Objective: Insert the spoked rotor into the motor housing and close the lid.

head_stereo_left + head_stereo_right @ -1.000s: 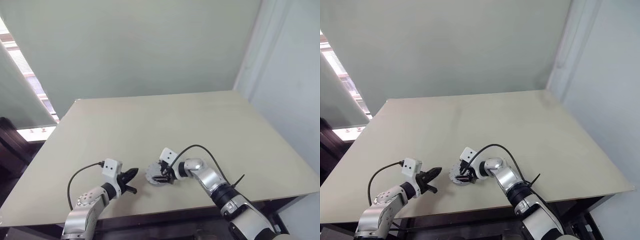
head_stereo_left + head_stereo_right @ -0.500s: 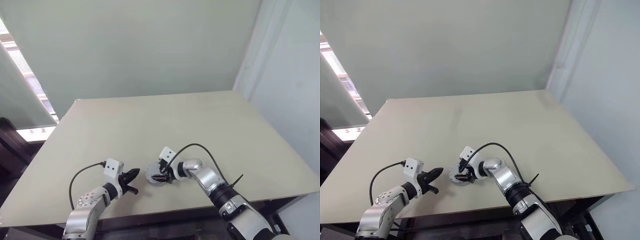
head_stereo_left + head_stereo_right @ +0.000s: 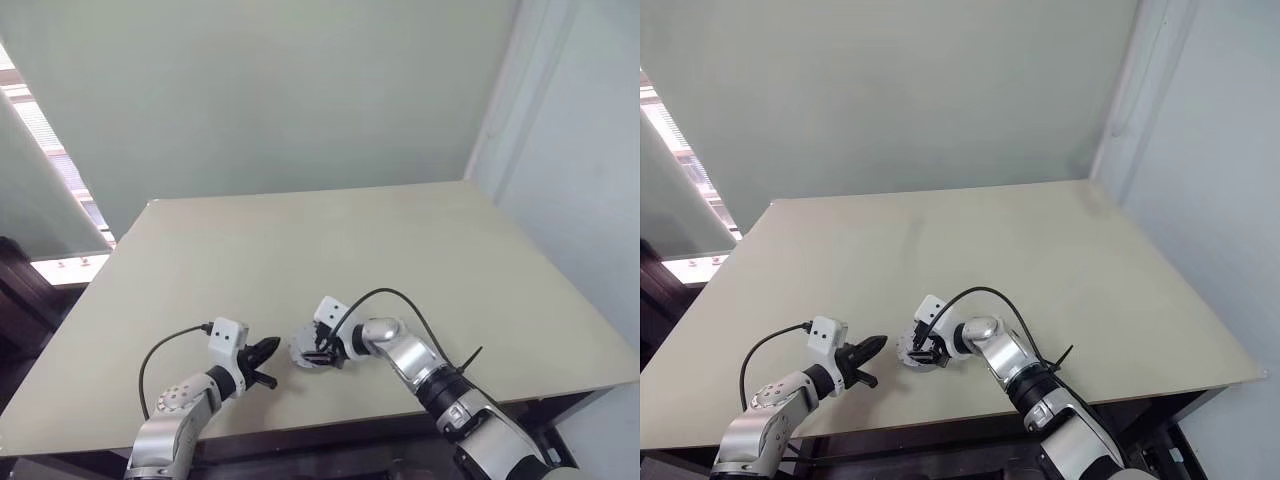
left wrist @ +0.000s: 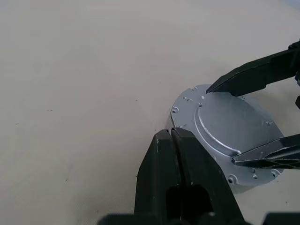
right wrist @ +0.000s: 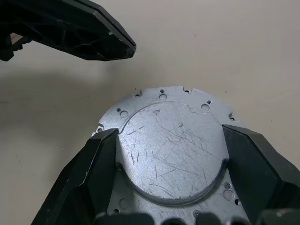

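Note:
The motor housing (image 4: 229, 126) is a squat round silver part lying near the table's front edge, with a scratched solid face and a rim of small holes turned up. No windings show. My right gripper (image 5: 169, 131) reaches in from the right, and its two black fingers (image 5: 101, 164) press against opposite sides of the raised centre. My left gripper (image 4: 171, 133) is shut and empty. Its tip rests just off the housing's (image 3: 306, 349) left side, apart from it. The spoked rotor and the lid are out of view.
The beige table (image 3: 330, 250) stretches away toward a plain wall at the back. Its front edge (image 3: 300, 425) runs close behind both grippers. A window blind (image 3: 40, 190) hangs at the far left.
My right wrist has tipped slightly while its fingers stay at the housing. The left arm and the housing have kept their places.

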You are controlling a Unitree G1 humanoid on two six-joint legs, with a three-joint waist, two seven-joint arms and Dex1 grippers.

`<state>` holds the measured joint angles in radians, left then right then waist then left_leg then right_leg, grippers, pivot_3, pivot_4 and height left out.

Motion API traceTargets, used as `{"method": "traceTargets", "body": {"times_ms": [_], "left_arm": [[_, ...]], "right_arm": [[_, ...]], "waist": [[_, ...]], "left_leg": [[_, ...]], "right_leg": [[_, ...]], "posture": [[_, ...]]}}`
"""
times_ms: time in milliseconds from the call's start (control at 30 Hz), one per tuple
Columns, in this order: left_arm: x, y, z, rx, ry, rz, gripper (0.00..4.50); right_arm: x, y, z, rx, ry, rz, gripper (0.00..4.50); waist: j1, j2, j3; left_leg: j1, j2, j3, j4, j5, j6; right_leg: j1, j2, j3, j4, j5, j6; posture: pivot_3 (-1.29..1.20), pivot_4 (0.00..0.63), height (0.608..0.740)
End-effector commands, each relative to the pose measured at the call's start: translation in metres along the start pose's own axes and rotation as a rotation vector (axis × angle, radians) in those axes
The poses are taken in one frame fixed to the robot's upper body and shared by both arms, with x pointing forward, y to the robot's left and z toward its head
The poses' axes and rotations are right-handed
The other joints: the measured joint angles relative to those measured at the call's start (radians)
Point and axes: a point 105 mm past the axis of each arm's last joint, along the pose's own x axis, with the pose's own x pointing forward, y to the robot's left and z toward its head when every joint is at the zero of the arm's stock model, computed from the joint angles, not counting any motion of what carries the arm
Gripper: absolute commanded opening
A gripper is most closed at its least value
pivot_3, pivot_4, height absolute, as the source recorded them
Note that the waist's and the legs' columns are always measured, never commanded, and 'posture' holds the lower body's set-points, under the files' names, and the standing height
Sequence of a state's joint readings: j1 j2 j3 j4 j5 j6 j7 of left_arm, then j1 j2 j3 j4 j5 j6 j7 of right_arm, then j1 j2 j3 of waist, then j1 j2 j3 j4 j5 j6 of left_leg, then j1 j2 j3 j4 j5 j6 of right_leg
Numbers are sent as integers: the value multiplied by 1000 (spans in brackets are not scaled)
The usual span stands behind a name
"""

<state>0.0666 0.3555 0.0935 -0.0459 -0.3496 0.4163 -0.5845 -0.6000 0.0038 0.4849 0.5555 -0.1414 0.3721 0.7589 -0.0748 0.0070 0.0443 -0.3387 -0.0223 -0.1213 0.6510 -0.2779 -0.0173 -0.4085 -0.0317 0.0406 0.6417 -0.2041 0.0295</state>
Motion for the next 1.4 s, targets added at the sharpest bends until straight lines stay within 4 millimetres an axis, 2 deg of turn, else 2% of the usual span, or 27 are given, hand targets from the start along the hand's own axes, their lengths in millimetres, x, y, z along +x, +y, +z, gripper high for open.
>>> {"method": "traceTargets", "body": {"times_ms": [33, 733, 933, 1100, 1400], "left_arm": [[3, -1, 14, 35, -44, -12, 0], [11, -5, 15, 47, -41, -37, 0], [21, -13, 13, 57, -22, -69, 0], [35, -24, 5, 57, 11, -105, 0], [44, -24, -17, 61, 118, -115, 0]], "right_arm": [[1, -1, -16, -4, 96, -16, 3235], [-13, -12, -28, 63, 215, -37, 3235], [-11, -9, -29, 56, 217, -34, 3235], [-11, -9, -29, 55, 217, -33, 3235], [-13, -7, -29, 58, 220, -31, 3235]], "waist": [[0, 0, 0], [6, 0, 0], [12, 0, 0], [22, 0, 0], [26, 3, -3]], "left_leg": [[0, 0, 0, 0, 0, 0], [-1, -2, -1, 0, 0, 0], [-1, -3, -1, 0, 0, 0], [-1, -2, -1, 0, 0, 0], [0, -2, -1, 1, 0, 0]], "right_leg": [[0, 0, 0, 0, 0, 0], [0, -2, 0, -1, 0, 1], [0, -2, 0, -1, 0, 1], [1, -2, 0, -1, 0, 1], [2, -2, 0, -1, 0, 1]], "posture": [[0, 0, 740], [0, 0, 740], [0, 0, 740], [0, 0, 740], [0, 0, 740]]}}
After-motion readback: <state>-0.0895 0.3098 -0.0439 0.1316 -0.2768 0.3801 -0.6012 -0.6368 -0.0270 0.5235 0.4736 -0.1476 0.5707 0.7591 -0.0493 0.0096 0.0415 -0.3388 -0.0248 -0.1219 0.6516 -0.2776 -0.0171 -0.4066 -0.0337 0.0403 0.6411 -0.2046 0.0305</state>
